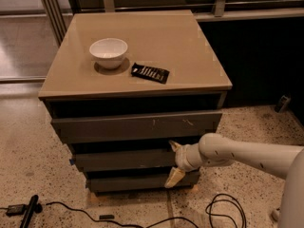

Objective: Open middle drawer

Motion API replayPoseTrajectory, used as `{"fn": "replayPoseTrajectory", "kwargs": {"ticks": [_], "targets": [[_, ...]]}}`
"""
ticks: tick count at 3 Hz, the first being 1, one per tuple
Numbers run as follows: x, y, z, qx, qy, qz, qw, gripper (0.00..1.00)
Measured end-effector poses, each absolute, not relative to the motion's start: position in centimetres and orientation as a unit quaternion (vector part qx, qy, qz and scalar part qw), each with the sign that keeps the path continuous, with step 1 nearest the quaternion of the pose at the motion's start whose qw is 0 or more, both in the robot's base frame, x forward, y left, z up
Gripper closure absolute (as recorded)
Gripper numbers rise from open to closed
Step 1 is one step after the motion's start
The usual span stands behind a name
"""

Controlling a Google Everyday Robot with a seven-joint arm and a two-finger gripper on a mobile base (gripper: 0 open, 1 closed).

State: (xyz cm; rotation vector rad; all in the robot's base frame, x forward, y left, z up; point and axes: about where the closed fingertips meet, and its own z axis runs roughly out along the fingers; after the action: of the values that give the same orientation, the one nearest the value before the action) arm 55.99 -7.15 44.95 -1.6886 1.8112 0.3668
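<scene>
While the spread claw (174,161) straddles the middle drawer (123,159), its inside is hidden.

The middle drawer (123,159) is sitting between a wider drawer (137,126) above and a smaller drawer (133,182) below. Its front is looking plain, dark grey and flat, with no handle. The gripper (174,161) is waiting at its right end, fingers spread apart, one high and one low.

And here we are in what looks like a robot test lab, speckled terrazzo floor (28,146), loose cables (224,207), glass partition (21,37), one lone drawer cabinet (133,92), and the gripper (174,161) spread-fingered at the middle drawer's (123,159) right end.
</scene>
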Motion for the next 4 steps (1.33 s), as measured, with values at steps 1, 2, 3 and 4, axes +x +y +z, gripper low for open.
{"fn": "replayPoseTrajectory", "kwargs": {"ticks": [1,2,3,4], "targets": [[57.2,-7.4,42.9,-0.634,0.690,0.149,0.315,0.00],[58.2,-7.3,41.5,-0.633,0.692,0.156,0.311,0.03],[58.2,-7.3,41.5,-0.633,0.692,0.156,0.311,0.25],[58.2,-7.2,41.5,-0.633,0.692,0.156,0.311,0.50]]}}
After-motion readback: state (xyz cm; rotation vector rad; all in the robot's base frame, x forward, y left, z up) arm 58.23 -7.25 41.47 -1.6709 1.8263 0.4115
